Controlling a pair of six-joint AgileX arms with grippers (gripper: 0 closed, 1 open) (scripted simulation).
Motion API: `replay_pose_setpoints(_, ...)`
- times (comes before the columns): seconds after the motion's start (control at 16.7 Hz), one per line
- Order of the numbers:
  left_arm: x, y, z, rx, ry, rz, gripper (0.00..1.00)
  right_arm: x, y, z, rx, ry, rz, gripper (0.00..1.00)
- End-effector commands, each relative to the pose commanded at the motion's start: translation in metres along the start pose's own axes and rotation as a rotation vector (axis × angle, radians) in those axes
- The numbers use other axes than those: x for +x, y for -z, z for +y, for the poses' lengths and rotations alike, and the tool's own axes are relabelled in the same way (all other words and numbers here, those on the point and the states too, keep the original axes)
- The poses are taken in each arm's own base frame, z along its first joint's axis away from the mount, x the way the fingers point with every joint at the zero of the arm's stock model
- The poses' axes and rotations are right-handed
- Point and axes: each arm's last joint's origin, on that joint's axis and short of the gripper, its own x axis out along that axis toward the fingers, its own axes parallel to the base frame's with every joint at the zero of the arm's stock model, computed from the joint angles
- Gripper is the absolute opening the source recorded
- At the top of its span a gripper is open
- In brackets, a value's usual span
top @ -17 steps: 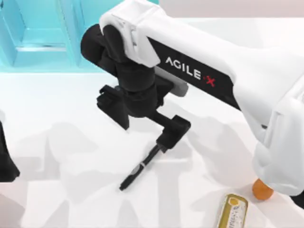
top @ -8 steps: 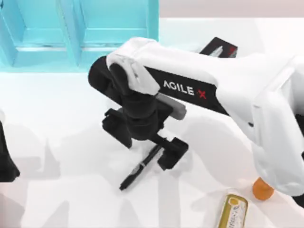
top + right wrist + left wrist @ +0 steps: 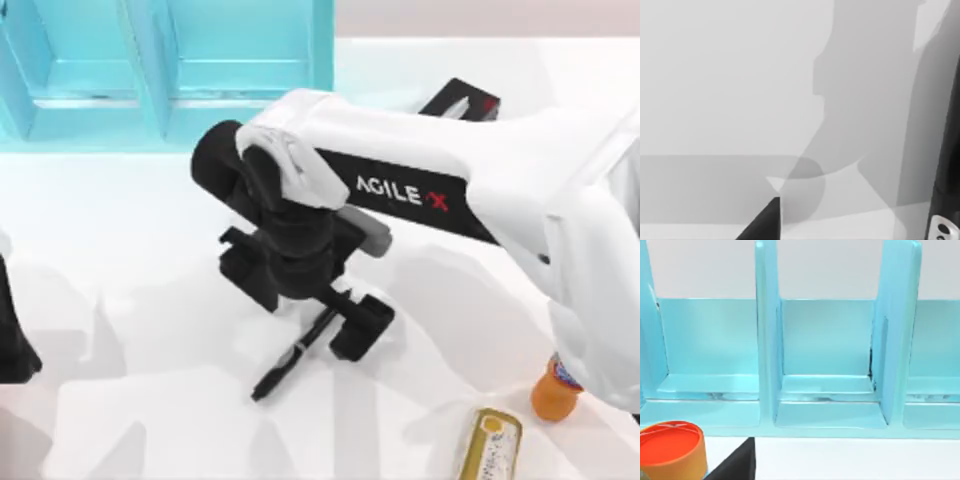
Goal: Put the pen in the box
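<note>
We're hovering the right claw (image 3: 335,318) over the upper end of the slim black pen with the silver band (image 3: 290,356). The pen is lying flat on the white desk (image 3: 130,300) near its middle, long axis diagonal, tip toward the near-left. Can't tell the claw's opening. The left arm is sitting parked at the left edge. The teal compartmented box (image 3: 150,70) is occupying the far-left corner, with bare desk between it and the pen.

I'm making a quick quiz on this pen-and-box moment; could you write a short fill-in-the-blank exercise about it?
1. The pen lies flat on the white ____.
2. The ____ gripper is over the pen's upper end.
3. The box, at the table's far left, is coloured ____.
4. The left arm is parked at the table's ____ edge.

Missing words: table; right; turquoise; left
</note>
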Motion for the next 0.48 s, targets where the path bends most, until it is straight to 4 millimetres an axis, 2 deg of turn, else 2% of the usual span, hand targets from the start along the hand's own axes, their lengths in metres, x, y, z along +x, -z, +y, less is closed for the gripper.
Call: replay_pose_setpoints(0.48, 0.0, 0.0, 0.0, 0.0, 0.0, 0.0, 1.0, 0.0, 0.0, 0.0, 0.0, 0.0, 0.0, 0.4)
